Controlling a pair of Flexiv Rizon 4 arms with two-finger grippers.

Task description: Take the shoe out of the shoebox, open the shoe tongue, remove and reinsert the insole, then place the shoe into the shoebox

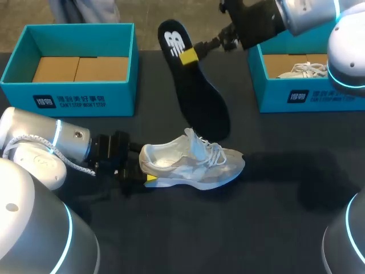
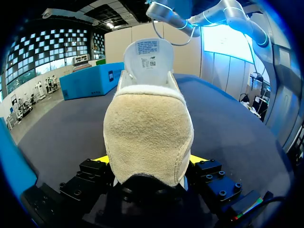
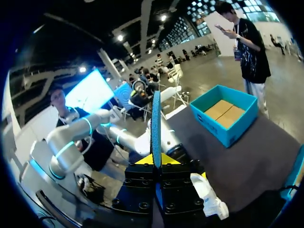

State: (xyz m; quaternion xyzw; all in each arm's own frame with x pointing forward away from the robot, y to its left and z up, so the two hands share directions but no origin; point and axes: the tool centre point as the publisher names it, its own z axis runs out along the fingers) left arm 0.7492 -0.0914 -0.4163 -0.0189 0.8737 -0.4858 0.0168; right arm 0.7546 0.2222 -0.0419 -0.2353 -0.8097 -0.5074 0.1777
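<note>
The left arm (image 1: pixel 34 157) and right arm (image 1: pixel 308 14) are rounded silver-white shells with glowing cyan rings (image 1: pixel 58 132) at the joints, and a white braided cable (image 1: pixel 31 138) runs along the left one. The left gripper (image 1: pixel 145 166) and right gripper (image 1: pixel 189 56) are black blocks studded with black screws (image 2: pixel 220 193), ending in bright yellow fingertips (image 3: pixel 142 160).

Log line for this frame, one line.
stage: insole out | left gripper: shut on shoe heel, shoe on table | right gripper: shut on insole near one end
</note>
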